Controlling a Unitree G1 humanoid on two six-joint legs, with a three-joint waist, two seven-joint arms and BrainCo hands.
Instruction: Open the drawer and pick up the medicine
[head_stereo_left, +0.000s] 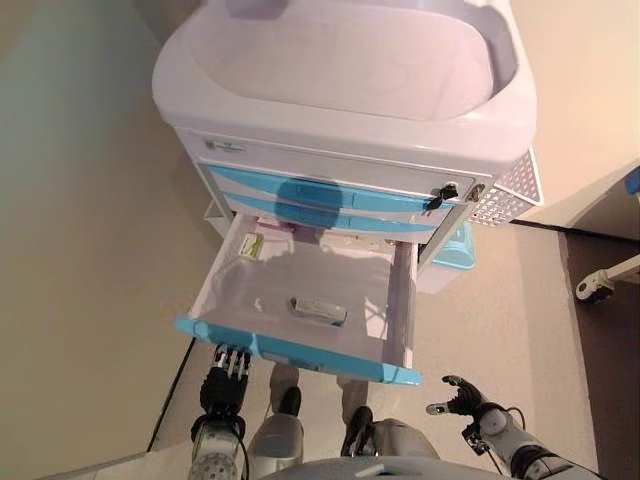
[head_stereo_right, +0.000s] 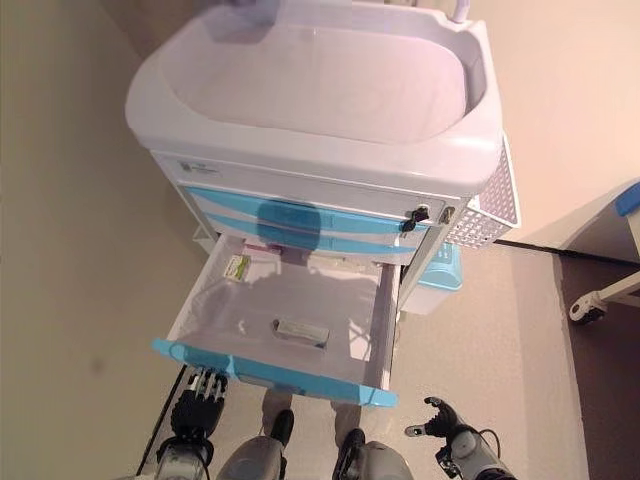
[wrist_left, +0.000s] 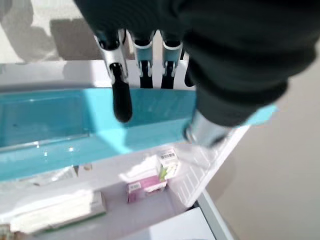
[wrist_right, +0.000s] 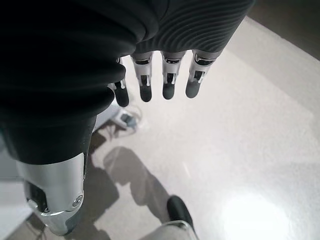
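Medicine (head_stereo_left: 318, 309) is not yet grasped: fingers (wrist_left: 121, 102) of the left hand (head_stereo_left: 227, 375) are curled at the blue front lip of the drawer (head_stereo_left: 300, 350), which is pulled well out. The pack lies flat mid-drawer, beyond them. The right hand (head_stereo_left: 462, 398) is held loosely spread, apart and empty, so picking remains.

**Obscured and cut-off items**

Left hand (head_stereo_left: 226, 378): fingertips hidden under the open drawer's blue front (head_stereo_left: 300, 353). Cart (head_stereo_left: 340, 90): top cropped by the frame edge. Small boxes (wrist_left: 150, 177) inside the drawer: print too small to tell.
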